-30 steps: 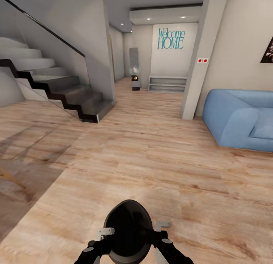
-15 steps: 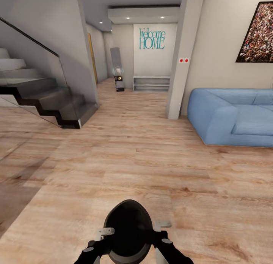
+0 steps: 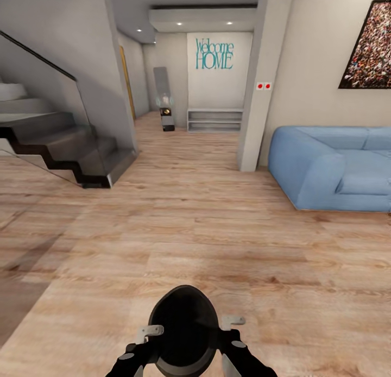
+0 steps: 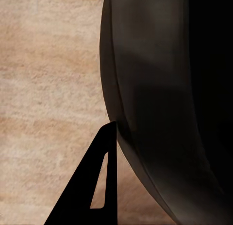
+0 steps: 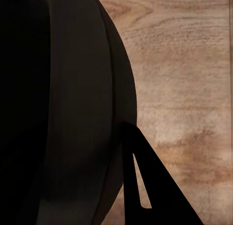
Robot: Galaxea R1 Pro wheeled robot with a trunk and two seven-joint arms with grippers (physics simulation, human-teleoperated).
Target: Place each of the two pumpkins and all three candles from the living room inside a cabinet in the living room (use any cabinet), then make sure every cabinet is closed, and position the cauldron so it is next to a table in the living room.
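Stairs [image 3: 60, 144] with dark treads and a glass rail rise at the left, above a pale wood-plank floor [image 3: 206, 230] that runs across the whole room. Further back, a corridor ends at a wall with teal "Welcome HOME" lettering [image 3: 214, 54] over a low open shelf [image 3: 214, 120], with a tall mirror [image 3: 161, 89] beside it. A grey pillar [image 3: 255, 78] with two red switches stands right of centre. Past it a blue sofa [image 3: 331, 168] sits against the wall under a framed picture [image 3: 366, 46].

Low in the head view, the black cauldron [image 3: 183, 328] is carried between both arms above the floor. The left gripper [image 3: 145, 333] has one finger [image 4: 90, 186] against the cauldron's wall, and the right gripper [image 3: 231, 325] has a finger [image 5: 145, 181] on the opposite side; how far either stands open cannot be told.
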